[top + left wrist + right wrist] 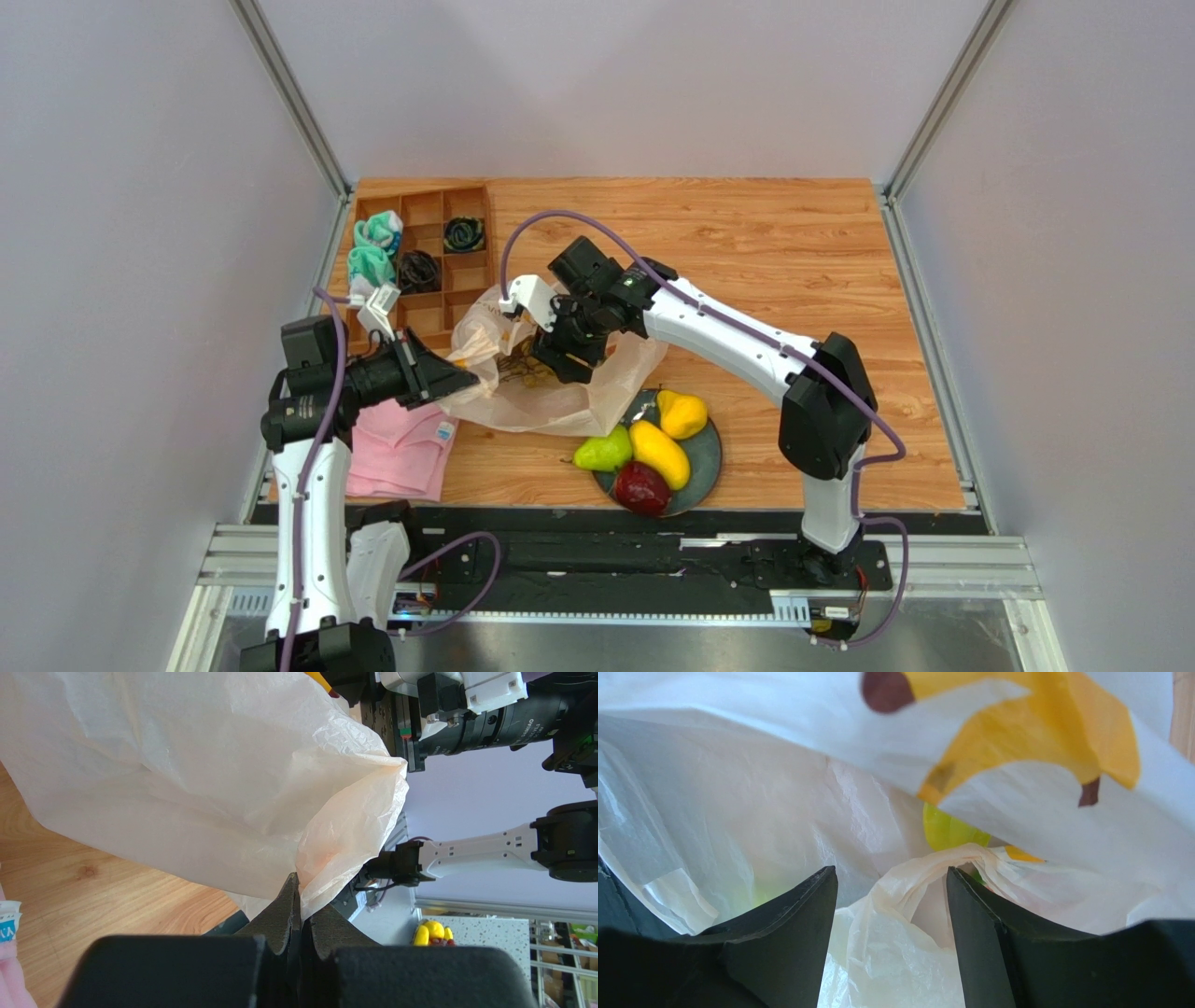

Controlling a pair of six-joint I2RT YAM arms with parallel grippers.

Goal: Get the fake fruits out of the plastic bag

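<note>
The cream plastic bag [561,399] printed with bananas lies mid-table. My left gripper [456,378] is shut on the bag's left edge [337,854] and holds it up. My right gripper [554,357] is open, its tips inside the bag's mouth among crumpled plastic [892,952]. A yellow-green fruit [948,829] shows deeper in the bag. On the dark plate [701,469] lie a green pear [603,451], a yellow mango [659,452], a lemon [683,413] and a dark red apple [641,486].
A wooden divided tray [421,266] at the back left holds rolled teal and black socks [375,252]. A folded pink cloth [400,451] lies under my left arm, next to the bag. The plate sits near the table's front edge.
</note>
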